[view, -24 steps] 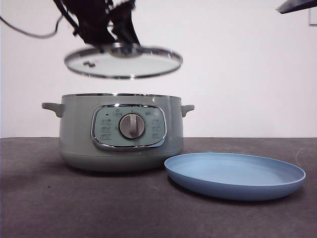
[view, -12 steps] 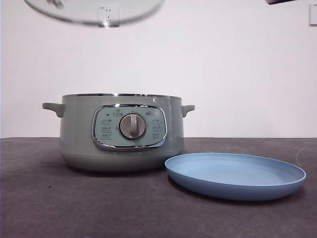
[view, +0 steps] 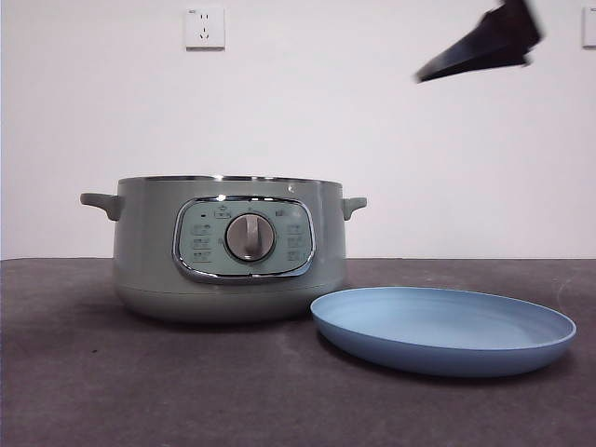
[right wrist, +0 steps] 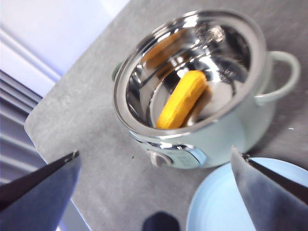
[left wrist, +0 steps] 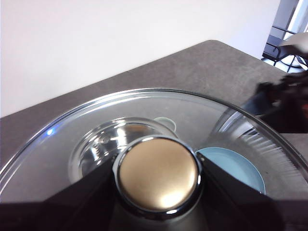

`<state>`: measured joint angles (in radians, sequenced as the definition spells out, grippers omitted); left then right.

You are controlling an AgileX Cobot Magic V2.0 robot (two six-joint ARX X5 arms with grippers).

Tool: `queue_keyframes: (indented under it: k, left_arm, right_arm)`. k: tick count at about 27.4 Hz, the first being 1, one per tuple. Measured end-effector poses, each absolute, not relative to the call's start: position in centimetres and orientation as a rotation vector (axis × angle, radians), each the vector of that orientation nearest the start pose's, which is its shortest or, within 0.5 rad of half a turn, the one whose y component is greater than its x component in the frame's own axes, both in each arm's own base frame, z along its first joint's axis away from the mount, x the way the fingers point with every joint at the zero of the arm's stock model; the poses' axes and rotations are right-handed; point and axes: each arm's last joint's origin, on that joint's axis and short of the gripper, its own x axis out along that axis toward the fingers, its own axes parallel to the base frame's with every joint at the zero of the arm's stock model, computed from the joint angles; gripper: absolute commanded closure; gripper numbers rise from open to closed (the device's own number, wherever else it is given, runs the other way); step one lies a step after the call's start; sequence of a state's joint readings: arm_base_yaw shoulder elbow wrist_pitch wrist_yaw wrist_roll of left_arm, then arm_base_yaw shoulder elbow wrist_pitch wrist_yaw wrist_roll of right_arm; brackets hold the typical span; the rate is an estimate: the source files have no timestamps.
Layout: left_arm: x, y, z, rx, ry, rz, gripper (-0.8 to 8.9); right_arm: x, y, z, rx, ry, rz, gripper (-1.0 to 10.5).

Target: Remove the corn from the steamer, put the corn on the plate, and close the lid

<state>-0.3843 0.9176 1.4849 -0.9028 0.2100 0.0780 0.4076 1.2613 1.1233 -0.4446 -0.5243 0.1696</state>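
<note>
The pale green steamer [view: 149,261] stands uncovered at the table's centre-left. In the right wrist view the yellow corn [right wrist: 183,98] lies inside the steamer [right wrist: 226,139] on its shiny bottom. The light-blue plate [view: 442,331] sits beside the pot on the right and holds nothing. My left gripper [left wrist: 158,171] is shut on the knob [left wrist: 159,163] of the glass lid [left wrist: 72,139], holding it high above the pot, out of the front view. My right gripper [right wrist: 155,154] hangs open above pot and plate [right wrist: 216,207]; it shows as a black tip [view: 484,47] at the upper right.
A dark grey table [view: 93,391] carries the pot and plate, with a white wall and a socket [view: 205,28] behind. In the left wrist view the right arm [left wrist: 286,103] appears dark beyond the lid's rim.
The lid has risen with my left gripper and left the front view's top edge. My right gripper has come down into the upper right of that view.
</note>
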Motion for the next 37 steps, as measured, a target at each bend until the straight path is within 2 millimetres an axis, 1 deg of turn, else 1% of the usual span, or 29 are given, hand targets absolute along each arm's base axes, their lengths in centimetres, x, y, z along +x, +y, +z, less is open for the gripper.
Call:
queue_keyframes:
  k: [3, 5, 12, 17, 18, 20, 21, 26, 27, 32, 35, 37]
  left_arm:
    - [9.1, -4.2, 46.5, 0.109, 0.308, -0.573, 8.22]
    - [7.6, -3.6, 46.3, 0.111, 0.314, -0.566, 8.22]
    - [4.1, -2.1, 45.8, 0.114, 0.323, -0.551, 8.22]
    - [2.2, -1.4, 45.6, 0.113, 0.302, -0.547, 8.22]
    - [2.1, -1.3, 45.6, 0.113, 0.305, -0.548, 8.22]
    - [2.0, -1.3, 45.4, 0.115, 0.322, -0.547, 8.22]
    - [2.0, -1.3, 45.4, 0.116, 0.329, -0.547, 8.22]
    - [2.0, -1.3, 45.3, 0.116, 0.334, -0.547, 8.22]
    - [2.0, -1.3, 45.3, 0.116, 0.334, -0.547, 8.22]
    - [2.0, -1.3, 45.3, 0.116, 0.335, -0.547, 8.22]
    - [2.0, -1.3, 45.3, 0.117, 0.341, -0.547, 8.22]
    - [2.0, -1.3, 45.2, 0.117, 0.344, -0.547, 8.22]
  right_arm:
    - [25.6, 14.3, 33.2, 0.156, 0.688, 0.843, 3.6]
    - [26.8, 16.3, 33.3, 0.128, 0.69, 0.836, 3.6]
    - [30.5, 21.9, 33.0, 0.045, 0.777, 0.785, 3.5]
    - [33.1, 25.5, 32.8, 0.001, 0.776, 0.754, 3.5]
    - [33.8, 26.5, 32.5, -0.009, 0.772, 0.746, 3.5]
    - [35.0, 28.3, 31.7, -0.031, 0.769, 0.73, 3.5]
    - [35.5, 29.0, 30.8, -0.038, 0.779, 0.729, 3.5]
    - [37.4, 30.5, 25.6, -0.081, 0.881, 0.681, 3.5]
    - [37.6, 30.6, 24.9, -0.086, 0.895, 0.677, 3.5]
    - [38.2, 30.9, 23.6, -0.095, 0.895, 0.655, 3.5]
    - [38.5, 31.2, 22.2, -0.115, 0.906, 0.621, 3.5]
    - [38.7, 31.3, 22.1, -0.117, 0.885, 0.61, 3.5]
